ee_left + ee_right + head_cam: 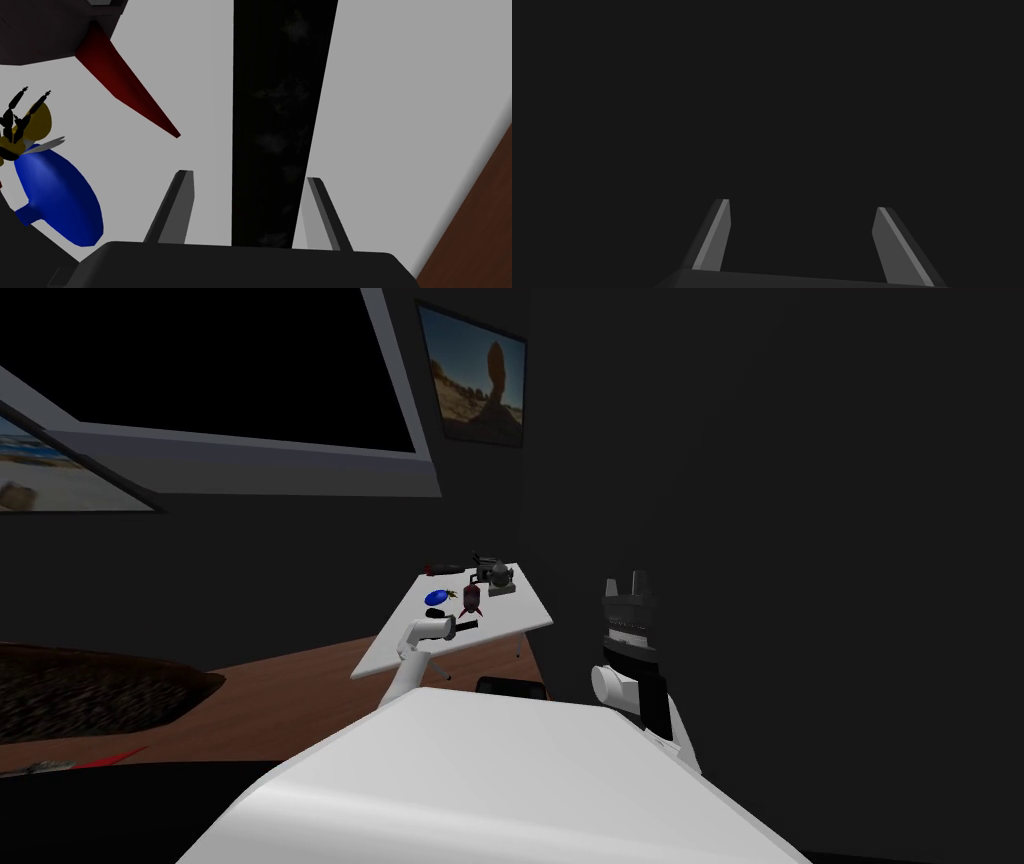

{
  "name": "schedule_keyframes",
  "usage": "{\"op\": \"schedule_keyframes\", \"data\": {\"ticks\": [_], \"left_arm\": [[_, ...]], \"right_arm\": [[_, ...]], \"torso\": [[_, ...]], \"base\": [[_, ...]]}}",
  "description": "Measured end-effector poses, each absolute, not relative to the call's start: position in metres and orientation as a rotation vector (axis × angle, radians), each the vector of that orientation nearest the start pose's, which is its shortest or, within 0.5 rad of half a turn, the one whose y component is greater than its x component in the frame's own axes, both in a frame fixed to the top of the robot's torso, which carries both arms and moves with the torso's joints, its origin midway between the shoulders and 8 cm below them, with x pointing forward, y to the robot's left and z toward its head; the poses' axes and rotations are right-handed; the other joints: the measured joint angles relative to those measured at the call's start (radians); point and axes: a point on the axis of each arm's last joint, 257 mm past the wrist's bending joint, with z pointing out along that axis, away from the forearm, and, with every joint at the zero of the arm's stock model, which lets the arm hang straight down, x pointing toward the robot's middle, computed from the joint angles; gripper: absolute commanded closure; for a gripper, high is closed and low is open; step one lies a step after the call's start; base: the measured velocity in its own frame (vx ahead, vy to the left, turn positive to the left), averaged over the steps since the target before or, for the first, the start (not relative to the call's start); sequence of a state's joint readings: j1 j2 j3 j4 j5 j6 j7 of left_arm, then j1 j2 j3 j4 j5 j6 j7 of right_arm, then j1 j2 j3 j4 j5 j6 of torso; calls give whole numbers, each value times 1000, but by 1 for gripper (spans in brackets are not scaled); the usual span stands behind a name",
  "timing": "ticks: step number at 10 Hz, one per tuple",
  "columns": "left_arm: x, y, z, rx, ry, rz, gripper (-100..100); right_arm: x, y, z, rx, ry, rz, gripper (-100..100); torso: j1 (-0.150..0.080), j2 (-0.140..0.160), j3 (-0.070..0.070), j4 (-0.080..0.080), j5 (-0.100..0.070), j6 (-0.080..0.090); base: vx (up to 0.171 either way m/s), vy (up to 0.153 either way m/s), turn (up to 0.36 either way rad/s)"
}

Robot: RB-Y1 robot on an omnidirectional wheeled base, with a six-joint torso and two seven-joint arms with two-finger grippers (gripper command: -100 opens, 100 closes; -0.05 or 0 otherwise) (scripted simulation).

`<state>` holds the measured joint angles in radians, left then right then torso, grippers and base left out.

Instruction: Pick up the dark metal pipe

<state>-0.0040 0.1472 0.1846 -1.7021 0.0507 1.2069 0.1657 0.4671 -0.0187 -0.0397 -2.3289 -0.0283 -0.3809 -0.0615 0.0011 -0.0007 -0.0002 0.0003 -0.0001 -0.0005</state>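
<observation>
- My left claw (248, 176) straddles the pipe (280, 125), fingers apart, not squeezing it.
- A blue toy (57, 195) and a red fin (130, 95) sit beside the pipe.
- My right claw (803, 204) is wide open, well away from the pipe.

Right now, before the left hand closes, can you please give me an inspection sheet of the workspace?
Surface: white table.
Job's things: dark pipe lying flat on the table.
Clutter: blue thing, yellow-and-black insect figure, dark red fin, all apart from the pipe.
Hands: left hand open, its fingers either side of the pipe; right hand open, raised, away from the table.
Cables: nothing seen.
Surroundings: brown floor, framed picture on a dark wall.
</observation>
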Motion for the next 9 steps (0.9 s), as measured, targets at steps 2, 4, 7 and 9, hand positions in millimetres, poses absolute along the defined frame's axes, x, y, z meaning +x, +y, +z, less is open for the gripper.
{"op": "schedule_keyframes", "data": {"ticks": [2,4,7,9], "left_arm": [[409,356,-402,-2164,1565,-419,100],[409,356,-402,-2164,1566,-418,0],[409,355,-393,-2164,1564,-419,100],[407,355,-389,-2167,1565,-415,0]], "right_arm": [[353,-291,35,714,617,1341,0],[353,-291,35,714,617,1341,0],[353,-291,35,714,617,1341,0],[353,-291,35,714,617,1341,0]], "torso": [[0,0,0,-1,0,0],[0,0,0,-1,0,0],[-1,3,1,0,0,0],[-1,2,1,0,0,0]], "base": [[0,0,0],[0,0,0],[-28,-6,-9],[-7,-1,0]]}}
